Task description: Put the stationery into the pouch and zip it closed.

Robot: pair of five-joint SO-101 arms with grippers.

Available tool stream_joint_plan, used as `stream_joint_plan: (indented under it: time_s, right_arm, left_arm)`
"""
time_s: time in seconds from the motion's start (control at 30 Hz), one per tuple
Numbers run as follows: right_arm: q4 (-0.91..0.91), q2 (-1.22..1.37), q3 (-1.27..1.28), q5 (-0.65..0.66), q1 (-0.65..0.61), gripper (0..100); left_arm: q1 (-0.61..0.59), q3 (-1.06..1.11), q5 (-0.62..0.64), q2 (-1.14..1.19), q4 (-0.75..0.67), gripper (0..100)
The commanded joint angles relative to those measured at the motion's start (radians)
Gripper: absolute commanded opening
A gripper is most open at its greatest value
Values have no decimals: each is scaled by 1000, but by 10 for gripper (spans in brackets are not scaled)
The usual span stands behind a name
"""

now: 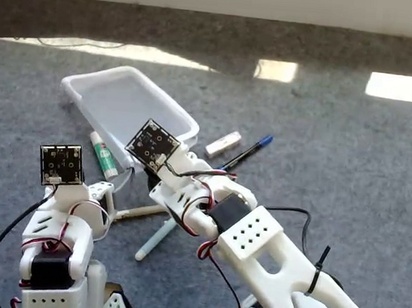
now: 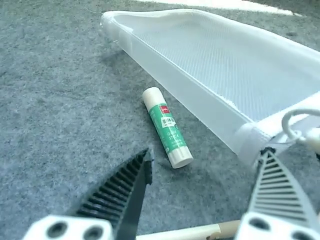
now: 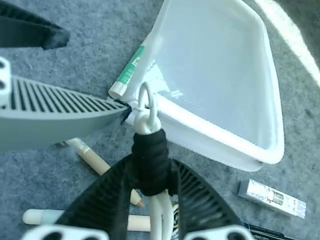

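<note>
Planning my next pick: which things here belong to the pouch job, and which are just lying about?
Job:
mesh pouch
zip pull, held in the right claw
glue stick
eraser
blue-capped pen
beige pencil
white marker

Not part of it:
grey carpet underneath

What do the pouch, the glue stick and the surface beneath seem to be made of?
The pouch looks like translucent white plastic mesh: a fine grid shows. The glue stick looks like smooth plastic with a printed label. The surface looks like grey felt or carpet: matted fibres.
</note>
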Motion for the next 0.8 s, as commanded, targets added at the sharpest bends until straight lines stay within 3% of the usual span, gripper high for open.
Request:
stream_joint_plan:
  time_s: [0.0,0.13,0.43,0.77]
  right_arm:
    - [22,-38,-10,6,-10,5]
    - [22,-38,-10,6,-25,5]
    - [22,-39,-10,6,-22,5]
    - [22,-39,-10,2,33,5]
  left_arm:
    - [15,-5,-5,-1,-28,306]
    - [13,27,-3,-1,-74,302]
    - [12,56,-95,-1,-138,133]
    - [-111,22,-100,-2,-138,18]
